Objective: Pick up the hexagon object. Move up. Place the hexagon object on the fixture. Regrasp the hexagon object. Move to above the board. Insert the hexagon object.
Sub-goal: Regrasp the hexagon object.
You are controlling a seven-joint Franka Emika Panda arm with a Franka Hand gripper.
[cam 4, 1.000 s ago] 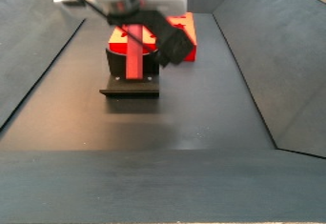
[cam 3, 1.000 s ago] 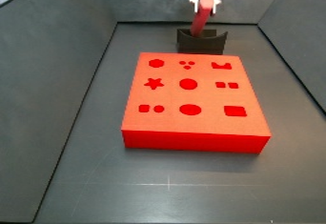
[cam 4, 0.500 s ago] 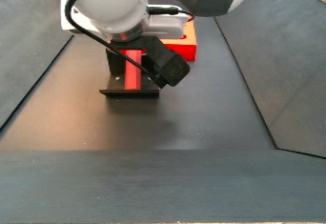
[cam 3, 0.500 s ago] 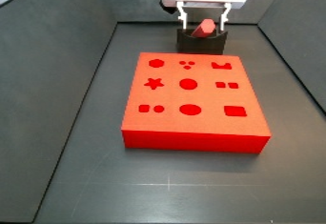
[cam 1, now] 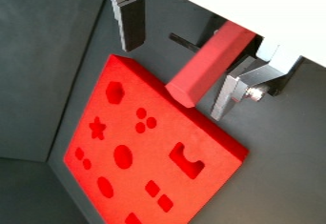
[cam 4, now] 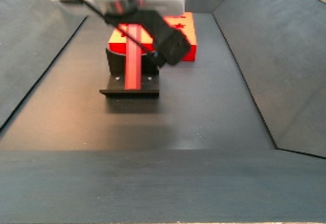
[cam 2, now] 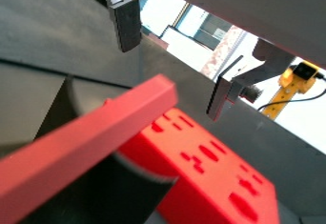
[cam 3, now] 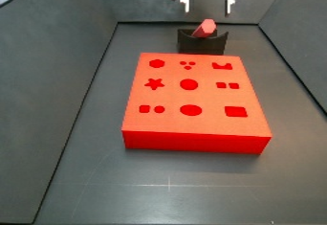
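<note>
— Risen since half a second ago, the gripper [cam 3: 206, 1] hangs above the small dark notched fixture [cam 3: 201, 43], jaws spread and empty.

— And the slim red-pink hexagonal rod [cam 4: 132, 61]?

— Lying tilted on the fixture, at twelve o'clock from the thick red-orange holed board [cam 3: 192, 100].

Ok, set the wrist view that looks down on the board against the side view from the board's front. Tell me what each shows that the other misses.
Only the wrist view: the gripper close up, its fingers standing apart on either side of the hexagon object. Only the side view: the whole board with all its holes, the fixture behind it, and the gripper hanging open above the object, clear of it. Both: the hexagon object and the board's red top.
</note>
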